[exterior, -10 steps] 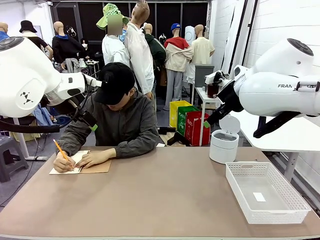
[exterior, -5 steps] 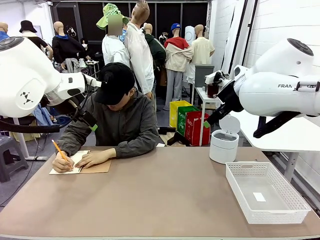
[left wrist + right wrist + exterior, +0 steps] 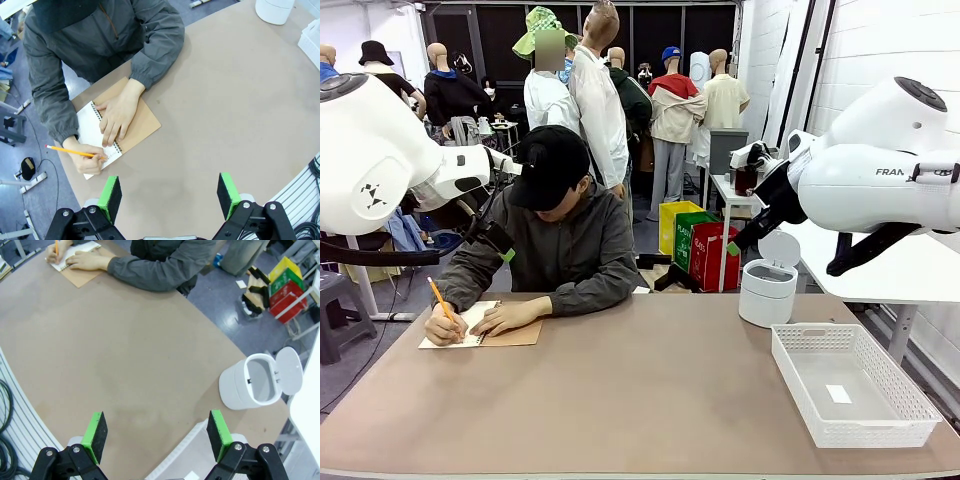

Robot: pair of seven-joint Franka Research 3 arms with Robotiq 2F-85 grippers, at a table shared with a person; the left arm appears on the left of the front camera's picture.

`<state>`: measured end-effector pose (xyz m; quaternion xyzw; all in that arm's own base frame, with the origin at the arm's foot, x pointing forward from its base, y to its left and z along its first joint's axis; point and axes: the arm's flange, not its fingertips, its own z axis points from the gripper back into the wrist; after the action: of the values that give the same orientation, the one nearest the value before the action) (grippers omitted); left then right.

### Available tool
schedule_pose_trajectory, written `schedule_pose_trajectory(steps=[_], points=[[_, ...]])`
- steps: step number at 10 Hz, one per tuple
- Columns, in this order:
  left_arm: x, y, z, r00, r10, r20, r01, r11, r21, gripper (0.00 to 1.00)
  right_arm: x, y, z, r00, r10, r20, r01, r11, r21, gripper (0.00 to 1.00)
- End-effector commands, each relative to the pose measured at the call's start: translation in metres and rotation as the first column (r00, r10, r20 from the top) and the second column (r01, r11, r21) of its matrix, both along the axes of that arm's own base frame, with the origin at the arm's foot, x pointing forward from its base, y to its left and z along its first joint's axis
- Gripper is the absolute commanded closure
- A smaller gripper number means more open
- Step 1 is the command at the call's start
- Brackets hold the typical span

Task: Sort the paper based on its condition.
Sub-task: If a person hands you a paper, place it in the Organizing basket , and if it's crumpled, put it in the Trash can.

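Status: sorting not begun. The paper (image 3: 89,131) is the open white page of the spiral notebook (image 3: 143,124), which lies on the table (image 3: 650,400) at its far left, directly in front of the seated person. As far as I can tell the page is not yet torn out. The person's writing hand (image 3: 444,329) holds a pencil (image 3: 70,151) with its tip on the page, and the other hand (image 3: 118,111) lies flat across the sheet and the binding.

Left gripper (image 3: 169,179): fingers spread wide, nothing between them, hanging high above the table near the notebook.
Right gripper (image 3: 157,415): fingers also wide apart and empty, high over the right half of the table.

Left to do, by my reading: everything. The sheet must be freed and handed over or laid down, its condition judged, and then it must be placed.

Surroundings: a white slatted basket (image 3: 872,432) at near right, holding nothing but a small white label (image 3: 838,394). A white round bin (image 3: 247,385) at far right, its flip lid (image 3: 289,371) standing open. These are probably the two destinations, both well apart from the paper.

In the way: both of the person's hands are on the page, so no grasp is possible now. The table between notebook and containers is bare.
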<state>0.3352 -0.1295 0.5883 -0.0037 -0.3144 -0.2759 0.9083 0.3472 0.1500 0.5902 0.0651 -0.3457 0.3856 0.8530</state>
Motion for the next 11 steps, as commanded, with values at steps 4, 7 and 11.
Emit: schedule_pose_trajectory(steps=[4,7,11], points=[[0.0009,-0.0003,0.0017,1.000,0.000,-0.002,0.000,1.000,0.001,0.00,0.0001,-0.0002,0.0000,1.000,0.001,-0.001,-0.001,1.000,0.001,0.00],[0.0009,-0.0003,0.0017,1.000,0.000,-0.002,0.000,1.000,0.001,0.00,0.0001,-0.0002,0.0000,1.000,0.001,-0.001,-0.001,1.000,0.001,0.00],[0.0009,-0.0003,0.0017,1.000,0.000,-0.002,0.000,1.000,0.001,0.00,0.0001,-0.0002,0.0000,1.000,0.001,-0.001,-0.001,1.000,0.001,0.00]])
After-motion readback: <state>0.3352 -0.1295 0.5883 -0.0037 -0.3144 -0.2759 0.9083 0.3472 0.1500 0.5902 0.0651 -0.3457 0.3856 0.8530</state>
